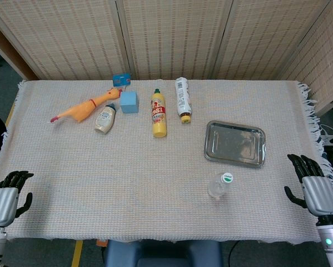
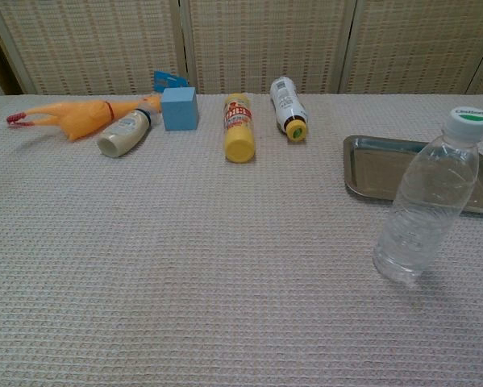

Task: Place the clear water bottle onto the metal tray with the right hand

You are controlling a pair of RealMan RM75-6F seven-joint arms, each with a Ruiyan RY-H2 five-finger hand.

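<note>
A clear water bottle [image 1: 220, 186] [image 2: 428, 203] with a white and green cap stands upright on the woven cloth, just in front of the metal tray [image 1: 235, 143] [image 2: 374, 169]. The tray lies bare at the right of the table. My right hand [image 1: 312, 184] hovers over the table's right front corner, fingers apart, holding nothing, well to the right of the bottle. My left hand [image 1: 8, 194] hovers over the left front corner, also holding nothing. Neither hand shows in the chest view.
Along the back lie a rubber chicken [image 1: 83, 108] [image 2: 76, 115], a cream squeeze bottle [image 1: 105, 118] [image 2: 122, 133], a blue cube [image 1: 129, 102] [image 2: 179, 108], a yellow bottle [image 1: 159, 113] [image 2: 239, 126] and a white labelled bottle [image 1: 183, 99] [image 2: 288, 108].
</note>
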